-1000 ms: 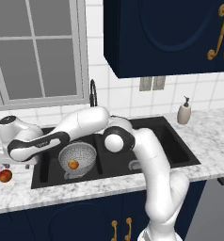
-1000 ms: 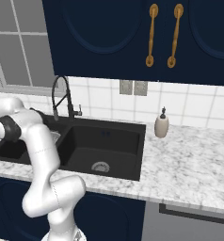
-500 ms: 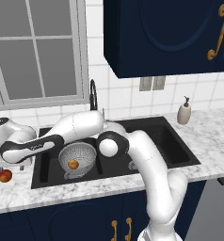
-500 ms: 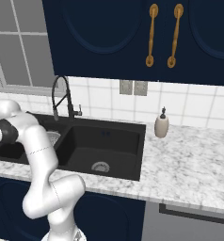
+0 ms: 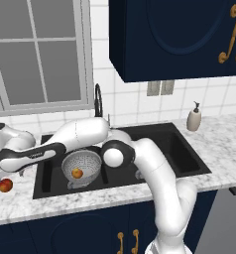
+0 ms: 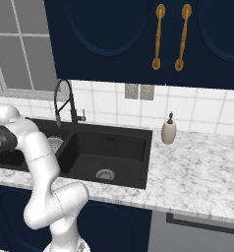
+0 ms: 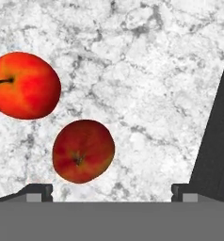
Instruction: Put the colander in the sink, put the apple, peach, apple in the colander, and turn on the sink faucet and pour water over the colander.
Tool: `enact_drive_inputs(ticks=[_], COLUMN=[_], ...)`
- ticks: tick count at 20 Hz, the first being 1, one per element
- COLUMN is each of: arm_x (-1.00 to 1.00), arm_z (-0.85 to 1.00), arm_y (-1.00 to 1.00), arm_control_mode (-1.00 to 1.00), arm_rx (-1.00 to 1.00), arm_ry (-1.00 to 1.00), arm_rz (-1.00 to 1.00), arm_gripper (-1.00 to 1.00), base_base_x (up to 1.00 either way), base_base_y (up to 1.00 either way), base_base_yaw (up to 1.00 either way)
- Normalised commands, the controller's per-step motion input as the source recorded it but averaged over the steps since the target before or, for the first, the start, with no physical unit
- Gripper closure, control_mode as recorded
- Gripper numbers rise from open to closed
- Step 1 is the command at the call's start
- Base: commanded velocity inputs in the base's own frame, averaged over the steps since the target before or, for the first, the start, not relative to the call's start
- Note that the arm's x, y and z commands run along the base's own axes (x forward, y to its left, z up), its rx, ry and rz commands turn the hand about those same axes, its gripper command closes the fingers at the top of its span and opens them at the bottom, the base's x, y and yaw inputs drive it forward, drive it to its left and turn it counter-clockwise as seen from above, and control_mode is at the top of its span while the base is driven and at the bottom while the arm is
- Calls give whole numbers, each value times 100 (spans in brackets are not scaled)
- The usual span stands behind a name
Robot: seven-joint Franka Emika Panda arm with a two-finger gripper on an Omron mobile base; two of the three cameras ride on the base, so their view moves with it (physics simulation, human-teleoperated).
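The silvery colander (image 5: 83,164) sits in the left basin of the black sink (image 5: 154,149), and the small orange peach (image 5: 77,173) lies inside it. Two red apples rest on the marble counter left of the sink. In the hand view one apple (image 7: 83,150) lies just ahead of my left fingertip, and the other (image 7: 24,84) is farther off to the left. My gripper (image 7: 111,192) hovers open over the counter, holding nothing. The black gooseneck faucet (image 5: 98,98) stands behind the sink, and no water is running.
A soap dispenser (image 5: 193,117) stands on the counter right of the sink. The sink's dark edge (image 7: 217,141) runs along the right of the hand view. My arm stretches across the left basin above the colander. A window is behind the counter at left.
My arm has swung farther left and lower, carrying the open hand from the sink's left edge over to the apples on the counter. The colander and peach have not moved.
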Motion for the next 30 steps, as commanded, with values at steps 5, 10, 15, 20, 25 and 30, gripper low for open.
enact_drive_inputs(ticks=[5,10,15,20,25,30], arm_x=[0,1,15,22,11,-3], arm_z=[3,-11,-22,-5,-15,-10], arm_y=[8,16,4,0,4,8], arm_control_mode=[-100,-100,-100,-100,-100,-100], arm_rx=[0,0,0,1,0,0], arm_ry=[-2,-4,-5,0,6,10], arm_rz=[28,19,4,0,1,5], arm_gripper=[-100,-100,-100,-100,-100,-100], base_base_x=[0,0,0,0,0,0], base_base_y=[0,0,0,0,0,0], base_base_yaw=[0,0,0,0,0,0])
